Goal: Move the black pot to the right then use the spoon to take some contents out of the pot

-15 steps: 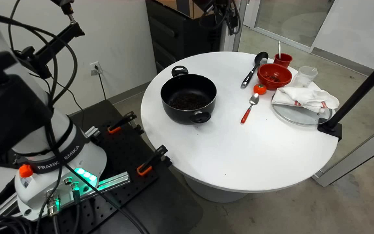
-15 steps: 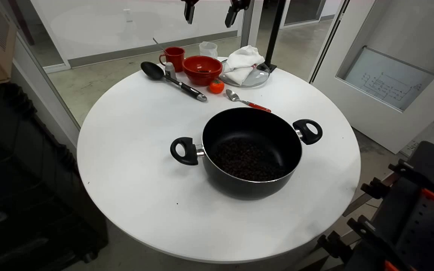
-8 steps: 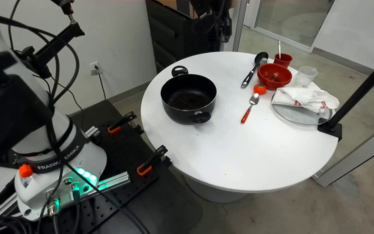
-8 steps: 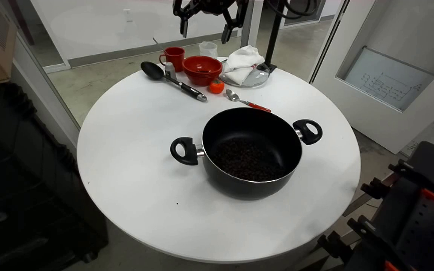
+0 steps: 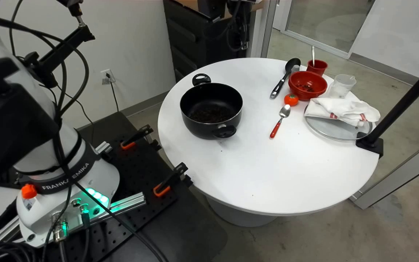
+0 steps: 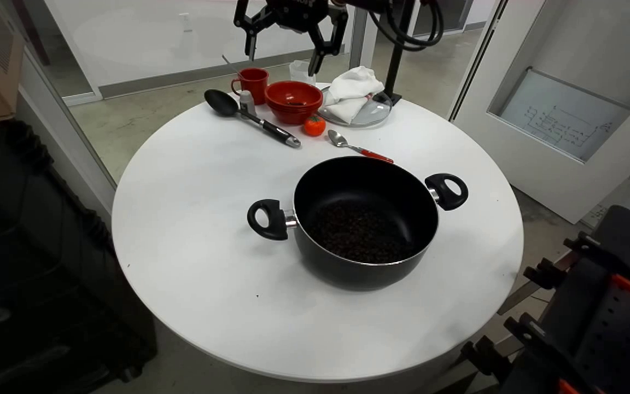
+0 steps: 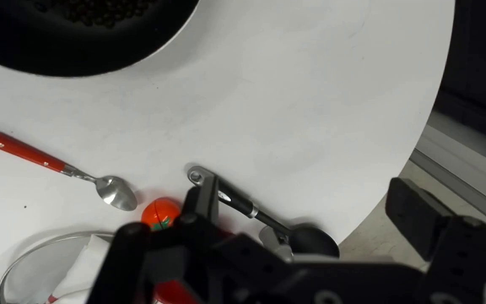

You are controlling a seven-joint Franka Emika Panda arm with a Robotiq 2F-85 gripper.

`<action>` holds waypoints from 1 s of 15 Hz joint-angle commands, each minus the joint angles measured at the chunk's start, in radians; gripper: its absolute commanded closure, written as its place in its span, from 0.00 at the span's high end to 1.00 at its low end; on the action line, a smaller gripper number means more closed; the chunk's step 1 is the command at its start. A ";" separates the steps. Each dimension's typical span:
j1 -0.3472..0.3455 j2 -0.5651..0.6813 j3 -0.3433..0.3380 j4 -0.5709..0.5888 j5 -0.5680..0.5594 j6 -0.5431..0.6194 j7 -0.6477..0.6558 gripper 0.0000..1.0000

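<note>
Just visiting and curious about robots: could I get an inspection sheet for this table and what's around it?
Surface: round white table, a few dark specks
Job's things: black pot upright, dark bean-like contents inside; red-handled spoon lying apart from it
Clutter: red bowls, tomato-like item, black long-handled utensil, red mug, white cloth on glass lid
Hand: open, holding nothing
Cables: black cables along the white arm
Surroundings: black cabinet nearby; black pole at table's edge

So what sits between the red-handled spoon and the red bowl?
In both exterior views, a tomato-shaped object sits between the red-handled spoon and the red bowl, near the spoon's scoop end.
</note>
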 commanded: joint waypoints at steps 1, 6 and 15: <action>0.038 -0.003 -0.053 -0.055 -0.025 0.205 0.048 1.00; 0.180 0.048 -0.261 -0.181 -0.024 0.596 0.174 1.00; 0.454 0.195 -0.551 -0.224 0.186 0.610 0.183 1.00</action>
